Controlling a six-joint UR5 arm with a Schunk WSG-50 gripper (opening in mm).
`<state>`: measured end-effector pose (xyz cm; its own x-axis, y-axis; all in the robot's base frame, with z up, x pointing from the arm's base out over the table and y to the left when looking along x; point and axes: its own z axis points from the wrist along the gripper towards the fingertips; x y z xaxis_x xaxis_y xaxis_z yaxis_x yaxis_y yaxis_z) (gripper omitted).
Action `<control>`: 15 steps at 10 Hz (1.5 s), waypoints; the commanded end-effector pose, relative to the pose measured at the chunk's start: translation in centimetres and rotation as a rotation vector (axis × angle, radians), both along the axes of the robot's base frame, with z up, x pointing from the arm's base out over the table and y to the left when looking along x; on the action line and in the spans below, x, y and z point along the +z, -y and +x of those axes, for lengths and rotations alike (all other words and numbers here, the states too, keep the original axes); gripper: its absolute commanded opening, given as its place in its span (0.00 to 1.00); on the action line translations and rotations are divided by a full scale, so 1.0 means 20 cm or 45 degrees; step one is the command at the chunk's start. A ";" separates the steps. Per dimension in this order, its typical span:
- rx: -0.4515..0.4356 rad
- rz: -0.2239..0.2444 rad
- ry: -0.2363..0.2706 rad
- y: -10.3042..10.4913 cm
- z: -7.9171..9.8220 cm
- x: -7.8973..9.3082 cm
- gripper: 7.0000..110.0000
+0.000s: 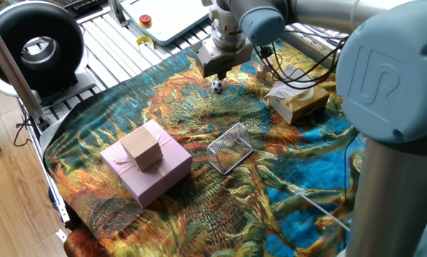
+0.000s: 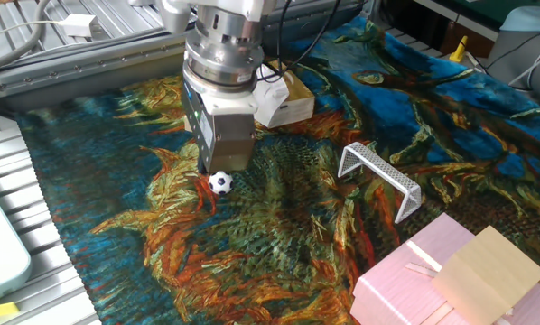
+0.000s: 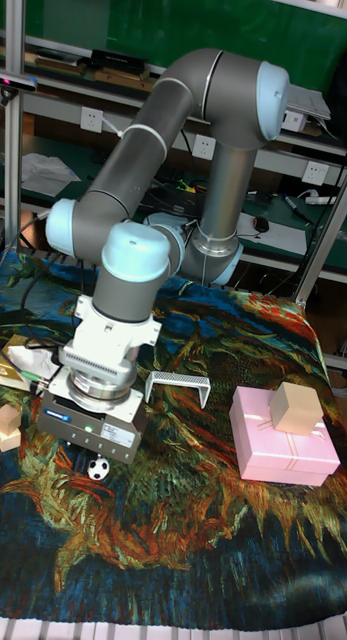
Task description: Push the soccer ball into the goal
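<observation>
The soccer ball [image 2: 220, 182] is seen resting on the patterned cloth [image 2: 297, 226] that covers the tabletop, just beside the lower end of the pincer [image 2: 227, 162] and toward 6 o'clock of it in the other fixed view; whether the two touch cannot be told. In one fixed view the soccer ball [image 1: 217, 86] is found directly below the pincer [image 1: 219, 70], again at about 6 o'clock, and in the tall fixed view the soccer ball [image 3: 99, 468] lies at the lower edge of the pincer housing [image 3: 91, 432]. Nothing is held by the pincer, and how wide its fingers stand cannot be told, since they are hidden by the housing. The goal [image 1: 230, 148] is set well apart from the ball, toward 6 o'clock of it in one fixed view. A pink gift box [image 1: 146, 170] with a small cardboard box [image 1: 142, 148] on top is placed near the goal, at its 9 o'clock.
</observation>
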<state>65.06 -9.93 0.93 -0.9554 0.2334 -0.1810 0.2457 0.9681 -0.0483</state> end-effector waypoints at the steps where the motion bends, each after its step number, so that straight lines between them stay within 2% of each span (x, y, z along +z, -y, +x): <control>1: -0.019 0.014 0.009 0.02 0.00 -0.02 0.00; 5: -0.073 0.001 0.033 -0.06 0.01 -0.07 0.00; 8: -0.076 0.013 0.025 -0.09 -0.01 -0.03 0.00; 13: -0.131 0.026 0.034 -0.22 -0.05 -0.03 0.00; 15: -0.124 0.020 0.044 -0.22 -0.04 -0.03 0.00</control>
<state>64.25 -6.10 0.24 -0.9278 0.3131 -0.2030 0.3263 0.9447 -0.0340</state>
